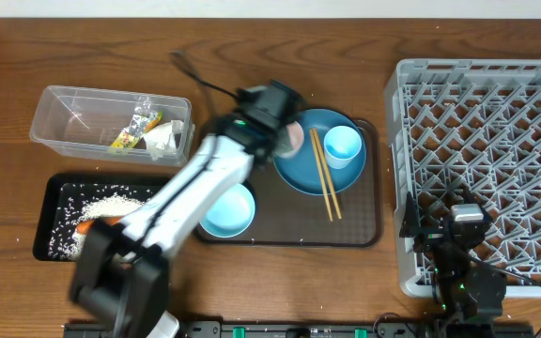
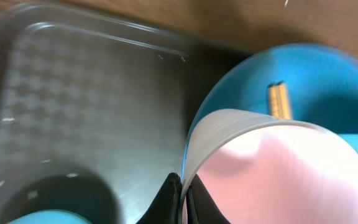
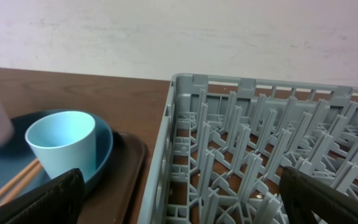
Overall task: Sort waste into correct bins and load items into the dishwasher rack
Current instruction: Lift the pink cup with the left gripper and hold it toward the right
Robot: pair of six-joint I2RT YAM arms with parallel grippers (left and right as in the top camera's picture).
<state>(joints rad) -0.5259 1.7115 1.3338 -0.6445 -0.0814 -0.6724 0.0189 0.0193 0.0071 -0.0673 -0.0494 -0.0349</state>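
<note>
the left gripper (image 2: 183, 198) is clenched on the rim of the pink cup (image 2: 272, 174), one finger inside and one outside. the cup is over the left part of the blue plate (image 1: 313, 161). that plate carries two chopsticks (image 1: 325, 174) and a light blue cup (image 1: 343, 145). it sits on a dark brown serving tray (image 1: 289, 230) beside a light blue bowl (image 1: 226, 210).

everything rests on a brown wooden table (image 1: 7, 56), and a pale wall (image 3: 166, 31) stands behind it. the clear tub (image 1: 64, 113) holds a tissue (image 1: 165, 137) and a wrapper (image 1: 131, 136). the black tray (image 1: 50, 211) holds rice (image 1: 111, 200) and a carrot (image 1: 87, 226).

the left arm reaches diagonally from the near edge. the right gripper (image 3: 179, 205) is spread wide at the near-left corner of the grey rack (image 1: 486, 141).
</note>
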